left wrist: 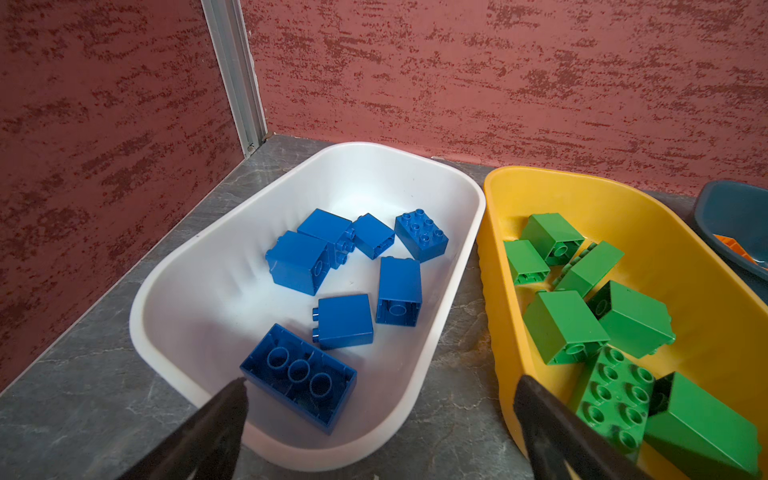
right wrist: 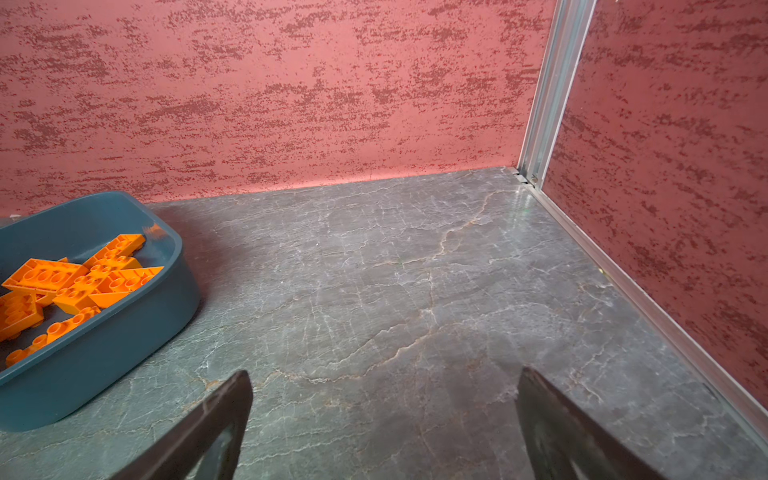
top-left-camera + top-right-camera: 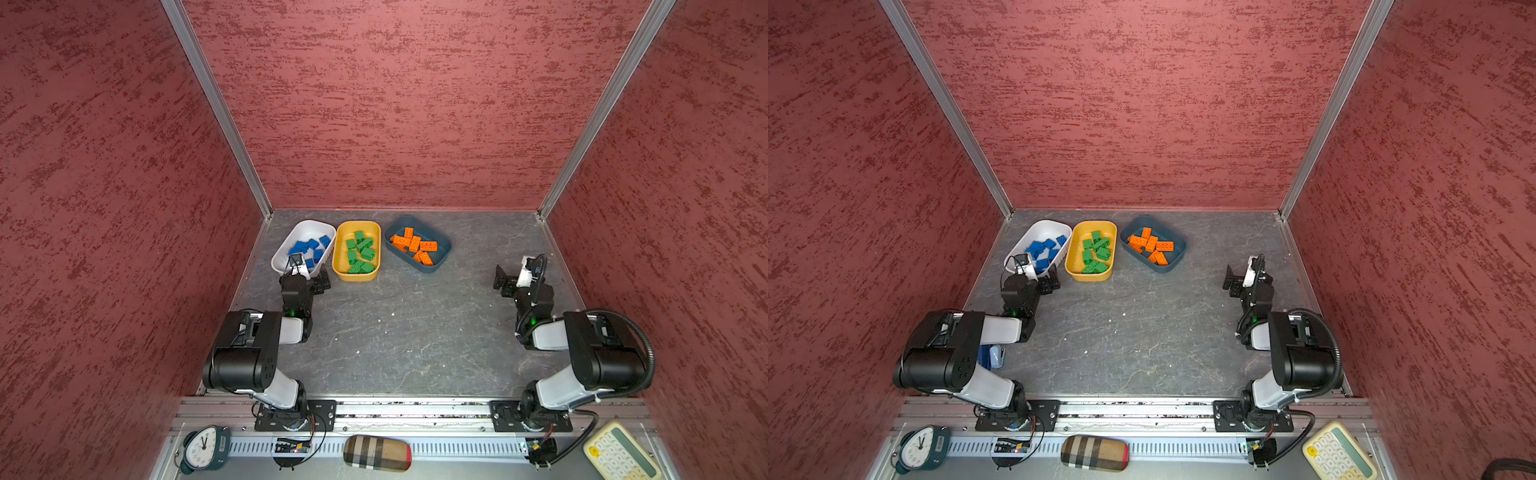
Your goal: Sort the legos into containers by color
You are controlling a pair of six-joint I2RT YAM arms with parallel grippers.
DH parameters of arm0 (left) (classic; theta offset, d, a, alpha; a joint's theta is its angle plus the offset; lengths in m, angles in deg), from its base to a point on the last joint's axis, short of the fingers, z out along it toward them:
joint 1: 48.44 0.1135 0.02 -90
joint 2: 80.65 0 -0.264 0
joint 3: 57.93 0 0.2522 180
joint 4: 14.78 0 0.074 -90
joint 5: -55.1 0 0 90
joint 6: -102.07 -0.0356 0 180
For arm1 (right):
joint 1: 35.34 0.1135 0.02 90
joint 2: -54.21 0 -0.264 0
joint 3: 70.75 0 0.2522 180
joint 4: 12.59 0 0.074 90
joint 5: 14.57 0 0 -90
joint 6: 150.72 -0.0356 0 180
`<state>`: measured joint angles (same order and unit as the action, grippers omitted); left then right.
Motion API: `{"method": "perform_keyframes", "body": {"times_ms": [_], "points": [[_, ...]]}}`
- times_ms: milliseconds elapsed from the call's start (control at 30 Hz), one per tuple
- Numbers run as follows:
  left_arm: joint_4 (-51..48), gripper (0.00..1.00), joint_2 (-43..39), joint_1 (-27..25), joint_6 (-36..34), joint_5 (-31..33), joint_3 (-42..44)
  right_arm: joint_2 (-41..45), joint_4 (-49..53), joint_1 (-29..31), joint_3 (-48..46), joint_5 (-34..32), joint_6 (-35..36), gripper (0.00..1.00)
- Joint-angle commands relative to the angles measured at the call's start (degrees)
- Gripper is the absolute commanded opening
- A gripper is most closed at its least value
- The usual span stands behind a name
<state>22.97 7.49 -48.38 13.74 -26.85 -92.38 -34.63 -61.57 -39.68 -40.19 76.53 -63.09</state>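
Three containers stand in a row at the back. The white tub [image 3: 308, 229] [image 3: 1043, 227] [image 1: 174, 291] holds several blue legos [image 3: 309, 246] [image 3: 1042, 249] [image 1: 299, 259]. In the yellow tub [image 3: 338, 266] [image 3: 1073, 257] [image 1: 582, 195] lie several green legos [image 3: 360, 249] [image 3: 1096, 249] [image 1: 565, 324]. Several orange legos [image 3: 415, 245] [image 3: 1152, 245] [image 2: 45, 276] fill the teal tub [image 3: 440, 249] [image 3: 1177, 249] [image 2: 124, 332]. My left gripper [image 3: 309, 279] [image 3: 1036, 279] [image 1: 380, 386] hangs open and empty over the near ends of the white and yellow tubs. My right gripper [image 3: 505, 280] [image 3: 1233, 280] [image 2: 384, 374] is open and empty over bare table, right of the teal tub.
Red textured walls close in the grey table [image 3: 415, 332] on three sides. On the front rail sit a clock [image 3: 203, 449], a checked case [image 3: 376, 453] and a calculator [image 3: 619, 453]. A blue object [image 3: 990, 355] lies under the left arm.
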Motion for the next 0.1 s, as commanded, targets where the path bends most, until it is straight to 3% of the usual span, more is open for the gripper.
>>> {"method": "perform_keyframes", "body": {"times_ms": [0,67], "points": [[1.62,0.99,-0.07,0.17,0.1,0.47,-0.14,0.4,-1.48,-0.3,0.11,1.11,0.59,0.99],[1.67,0.99,-0.07,0.17,0.17,0.48,-0.14,0.55,-1.86,-0.26,-0.08,1.1,0.62,0.99]]}}
